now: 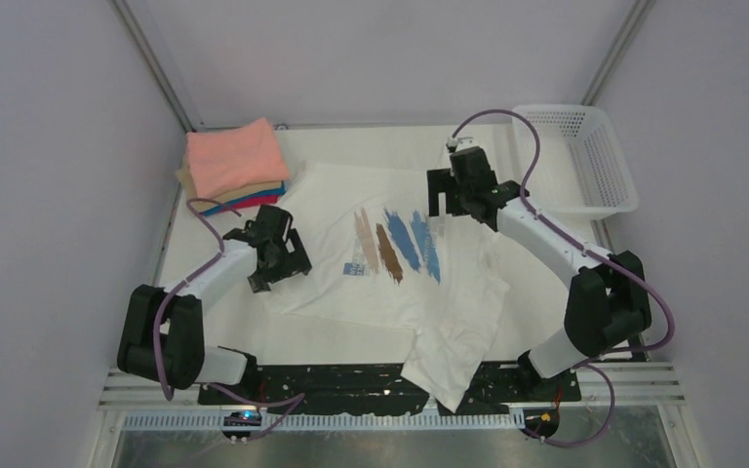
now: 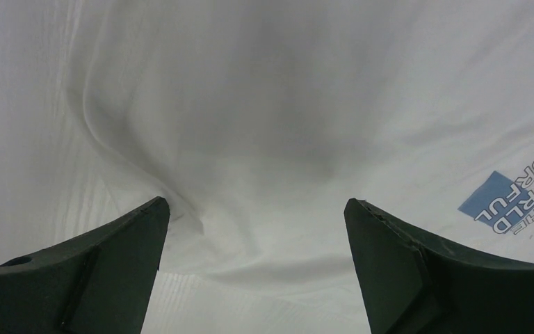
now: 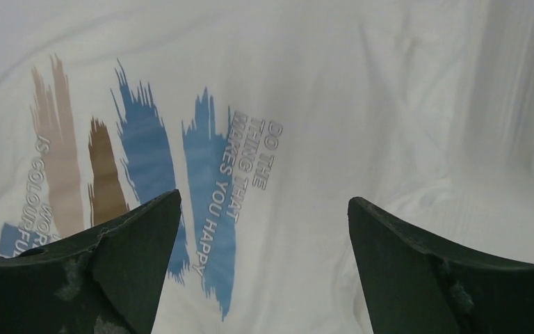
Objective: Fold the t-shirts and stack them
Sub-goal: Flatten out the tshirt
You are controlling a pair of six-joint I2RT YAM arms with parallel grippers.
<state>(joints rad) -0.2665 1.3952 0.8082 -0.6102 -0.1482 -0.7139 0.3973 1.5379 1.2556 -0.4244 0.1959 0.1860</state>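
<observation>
- The bench (image 1: 351,144) carries everything. A white perforated basket (image 1: 585,161) sits at its far right corner.
- The white t-shirt (image 1: 449,283) lies spread in the middle of the bench, print (image 1: 395,244) facing up. One part near its right side trails over the near edge, between the arm bases. It looks unfolded, so I judge the step in hand to be readying this shirt for its first fold.
- The folded stack (image 1: 237,161) sits at the far left corner, salmon-pink on top with tan, blue and magenta edges showing beneath. It lies just beside the white shirt's far left corner, and I cannot tell if they touch.
- The left tool (image 2: 256,202) hangs over the shirt's left side. Its fingers are spread and nothing is between them.
- The right tool (image 3: 264,198) hangs over the shirt's far right part, beside the blue strokes. It is also spread and empty.
- A soft wrinkle (image 2: 181,195) runs through the cloth under the left tool.
- The next move probably calls for both tools to drop and pinch the cloth at its side edges. The trailing part should be drawn back onto the bench before folding.
</observation>
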